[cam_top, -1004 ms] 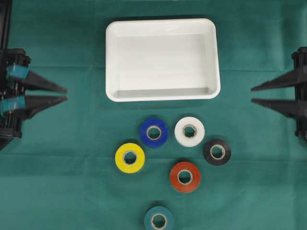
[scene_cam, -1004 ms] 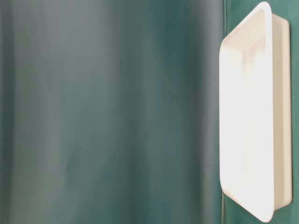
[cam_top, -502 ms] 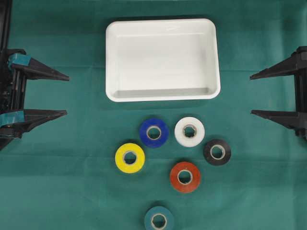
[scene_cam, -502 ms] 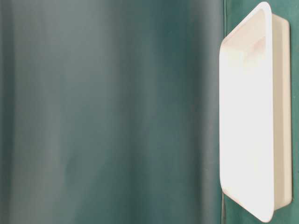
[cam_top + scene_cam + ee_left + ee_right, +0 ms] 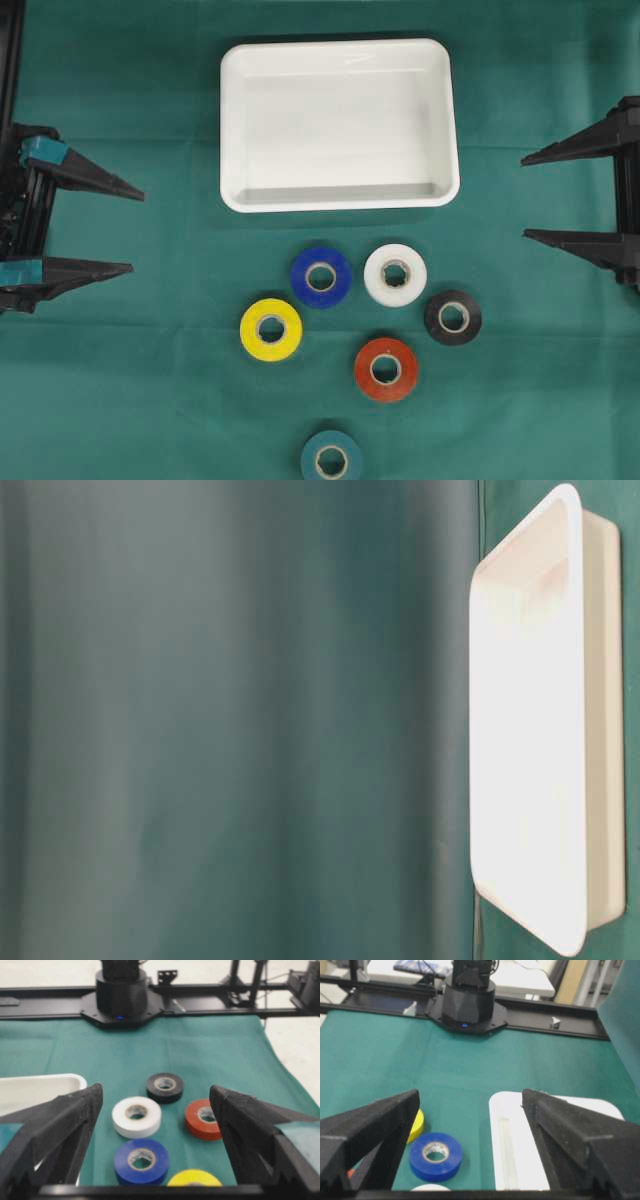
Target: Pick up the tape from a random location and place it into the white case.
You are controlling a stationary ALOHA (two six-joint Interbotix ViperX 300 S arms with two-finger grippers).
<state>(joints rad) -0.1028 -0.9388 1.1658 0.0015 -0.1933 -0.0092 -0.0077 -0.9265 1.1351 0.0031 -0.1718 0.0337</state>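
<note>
Where the green cloth point(image 5: 130, 400) lies flat and matte over the table, six rolls of glossy tape rest on their sides in a loose cluster, each a short smooth ring around a pale cardboard core. The blue roll point(image 5: 320, 276) and the white roll point(image 5: 395, 274) lie nearest the white case point(image 5: 232, 130), side by side just below its lower rim. Below them come the yellow roll point(image 5: 271, 329) to the left, the black roll point(image 5: 453, 317) to the right and the red roll point(image 5: 386, 368) between. The teal roll point(image 5: 331, 458) sits lowest, partly cut off by the picture's edge and well apart from the rest.

The case is a shallow rectangle of shiny white plastic with rounded corners and a raised rim; nothing lies in it.

At either edge the left gripper point(image 5: 135, 230) and the right gripper point(image 5: 525, 197) hang clear of every roll, their black, tapering, rough-faced fingers spread wide and holding nothing.
</note>
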